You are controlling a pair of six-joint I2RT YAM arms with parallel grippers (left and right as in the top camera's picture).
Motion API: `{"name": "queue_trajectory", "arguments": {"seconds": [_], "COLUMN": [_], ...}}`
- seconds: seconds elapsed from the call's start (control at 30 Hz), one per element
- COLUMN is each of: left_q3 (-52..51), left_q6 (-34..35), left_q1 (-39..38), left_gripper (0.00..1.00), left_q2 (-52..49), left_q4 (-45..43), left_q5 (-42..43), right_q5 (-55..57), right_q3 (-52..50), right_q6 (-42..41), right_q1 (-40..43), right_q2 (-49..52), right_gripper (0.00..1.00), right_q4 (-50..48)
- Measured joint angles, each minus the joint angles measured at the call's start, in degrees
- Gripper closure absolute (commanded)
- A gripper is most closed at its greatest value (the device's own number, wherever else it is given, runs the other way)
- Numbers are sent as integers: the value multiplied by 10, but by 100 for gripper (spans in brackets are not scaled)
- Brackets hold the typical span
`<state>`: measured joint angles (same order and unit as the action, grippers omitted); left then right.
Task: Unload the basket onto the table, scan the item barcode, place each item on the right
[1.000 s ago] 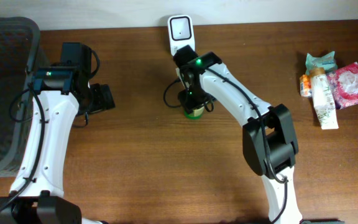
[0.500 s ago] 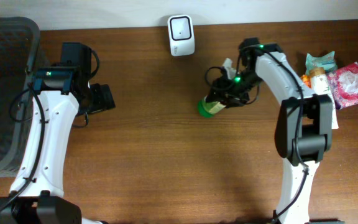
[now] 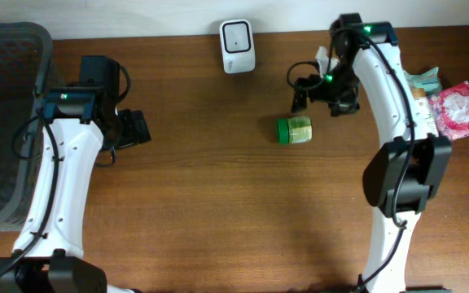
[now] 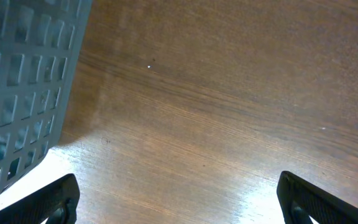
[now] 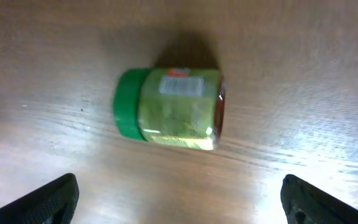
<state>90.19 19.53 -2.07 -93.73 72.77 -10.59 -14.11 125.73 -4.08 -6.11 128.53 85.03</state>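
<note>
Op, here's how it stood. 1 jar (image 3: 294,130) in play. It lay on its side on the wood surface (image 3: 218,203), green lid (image 5: 128,102) pointing toward the left arm's side, w/ nothing gripping it.

Your right pincer (image 5: 180,202) hung over it, jaws spread wide apart. Both tips sat out at the bottom corners of the wrist view, w/ only bare wood between them. The jar lay just ahead of them, not touching. From overhead, the jar was just beside that pincer, on the near side.

1 scanner (image 3: 237,35), white, stood at the far edge of the surface. It was well apart from the jar, off toward the left arm's side.

On the jar, 1 pale label (image 5: 180,85) w/ a red strip faced the wrist cam. It was too blurred to tell if that was the barcode.

Your left pincer (image 4: 180,200) gaped too, 2 tips wide apart, nothing between them. It hung high over the surface next to 1 grey basket (image 3: 43,73) at the left end.

At the right end, 2 packets showed side by side: 1 teal packet (image 3: 427,79) and 1 pink packet (image 3: 462,110). I couldn't tell what else lay there, since the right arm covered it.
</note>
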Motion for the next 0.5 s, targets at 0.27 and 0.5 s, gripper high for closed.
{"name": "queue_trajectory", "arguments": {"seconds": [0.27, 0.5], "left_q3": [0, 0], "left_q6": [0, 0], "left_q1": [0, 0], "left_gripper": [1, 1], "left_q2": [0, 0], "left_q4": [0, 0], "left_q5": [0, 0], "right_q5": [238, 364], "right_q3": [5, 5], "right_q6": [-75, -155], "right_q1": [-163, -230], "right_q2": [0, 3], "right_gripper": [1, 2], "right_q4": [-28, -21]}}
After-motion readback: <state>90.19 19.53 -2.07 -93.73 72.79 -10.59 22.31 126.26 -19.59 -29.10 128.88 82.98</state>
